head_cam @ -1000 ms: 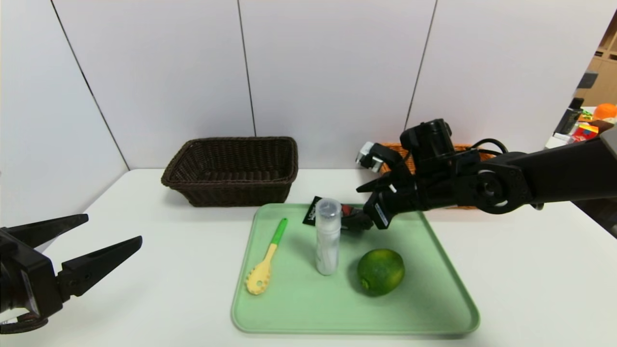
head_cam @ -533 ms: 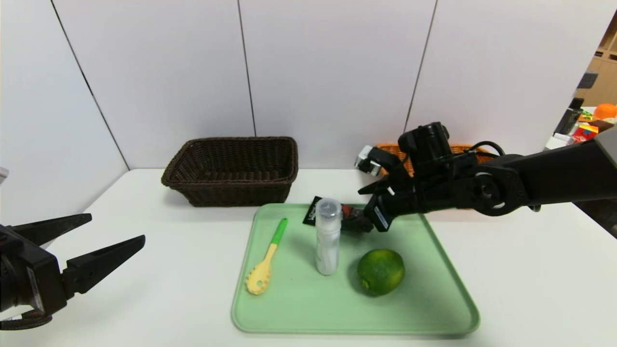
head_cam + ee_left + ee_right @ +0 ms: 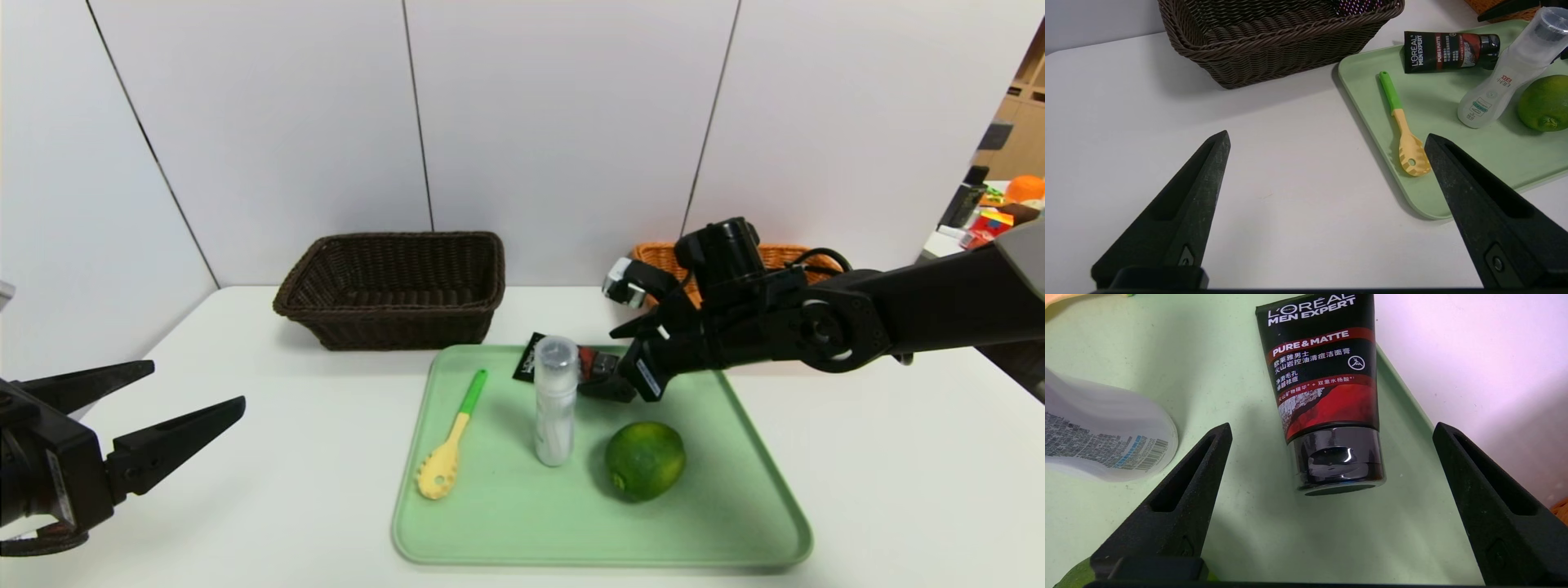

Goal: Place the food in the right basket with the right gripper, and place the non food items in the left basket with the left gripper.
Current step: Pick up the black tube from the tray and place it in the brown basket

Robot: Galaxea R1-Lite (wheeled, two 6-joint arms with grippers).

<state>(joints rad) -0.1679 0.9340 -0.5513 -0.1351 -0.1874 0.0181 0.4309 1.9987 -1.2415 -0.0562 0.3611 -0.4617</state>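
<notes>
The white surface (image 3: 898,457) carried a pale green tray (image 3: 735,523) near the middle, with a dark brown wicker basket (image 3: 392,290) beyond it on the left and an orange wicker basket (image 3: 784,255) at the far right, mostly hidden behind the right arm. The left tool (image 3: 139,416) hung over the near-left part of the surface, its two black fingers spread wide and holding nothing. The right tool (image 3: 624,359) reached in over the far edge of the tray, fingers likewise spread wide and empty, straddling the cap end of a black face-wash tube (image 3: 1327,379) without touching it.

On the tray, a lime (image 3: 645,460) sat to the right, a white bottle (image 3: 555,404) stood upright in the middle, the tube lay at the far edge behind the bottle, and a yellow pasta spoon (image 3: 447,441) with a green handle lay on the left.

In the head view the bottle and the tool hid most of the tube. The left wrist view showed it whole, lying flat, and also red print on the bottle, too small to read. The right wrist view gave the tube's lettering: "L'ORÉAL MEN EXPERT", "PURE & MATTE" and lines of Chinese text, plus a barcode on the back of the bottle.
</notes>
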